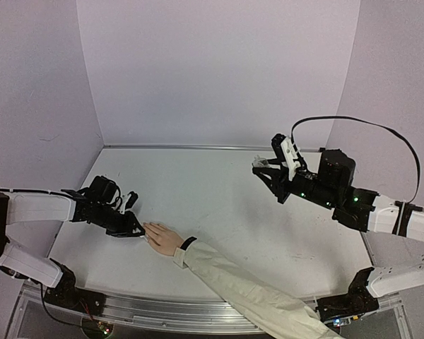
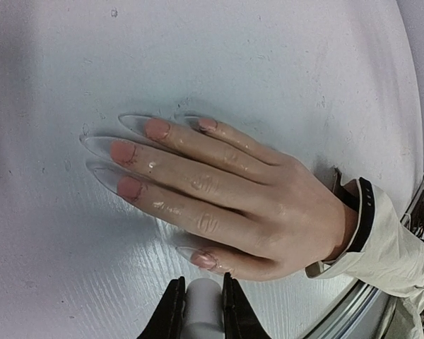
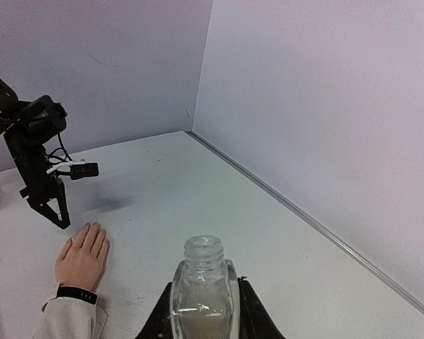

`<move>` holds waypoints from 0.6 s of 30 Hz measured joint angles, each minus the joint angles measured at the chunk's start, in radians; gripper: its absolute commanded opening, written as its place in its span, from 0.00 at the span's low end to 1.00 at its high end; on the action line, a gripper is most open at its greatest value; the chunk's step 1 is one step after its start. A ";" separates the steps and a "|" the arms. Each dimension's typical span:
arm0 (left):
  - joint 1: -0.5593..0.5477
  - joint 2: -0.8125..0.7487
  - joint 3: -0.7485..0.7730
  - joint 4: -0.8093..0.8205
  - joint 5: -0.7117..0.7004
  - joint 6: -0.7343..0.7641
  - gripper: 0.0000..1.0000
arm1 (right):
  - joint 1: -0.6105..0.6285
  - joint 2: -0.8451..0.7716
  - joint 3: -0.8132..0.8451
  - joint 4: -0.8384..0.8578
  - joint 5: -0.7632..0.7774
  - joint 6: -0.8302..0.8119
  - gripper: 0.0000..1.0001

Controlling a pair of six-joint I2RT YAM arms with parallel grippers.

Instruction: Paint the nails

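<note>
— On the counter [image 2: 268,70] below your left hand [image 2: 201,281], what lies there?

— A light-skinned sleeved hand [image 2: 268,212], palm down with its fingers close together. It has a black wristband [image 2: 366,212] and a cream sleeve [image 2: 389,254] at the wrist. Its nails [image 2: 122,152] are long, clear and pointed. They lie near the counter's left side, just beside my left hand.

— What is your left hand holding?

— It is closed tight on a white cap [image 2: 203,311], next to the thumb. I take the cap for the brush's handle, though no bristles show.

— And the right?

— My right hand [image 3: 205,311] is clamped around a small glass bottle [image 3: 201,254] with an open neck. It is held up over the counter's right side, well apart from the nails.

— How much is painted?

— All five nails show a pink patch near the base. The patches on the middle fingers look uneven, and the little finger's patch is the smallest. Beyond the patches, the long clear tips are bare. I judge that no nail has had a first pass yet, and that the pink is the hand's own nail beds showing through. I cannot tell whether the tips are meant to be covered too.
</note>
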 measured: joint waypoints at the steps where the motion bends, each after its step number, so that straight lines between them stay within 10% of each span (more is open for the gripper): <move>1: 0.000 0.000 0.000 0.000 0.002 0.000 0.00 | 0.000 0.001 0.000 0.000 0.000 0.000 0.00; 18: 0.010 0.000 0.000 0.000 0.003 0.000 0.00 | 0.000 0.010 0.000 0.000 -0.002 0.001 0.00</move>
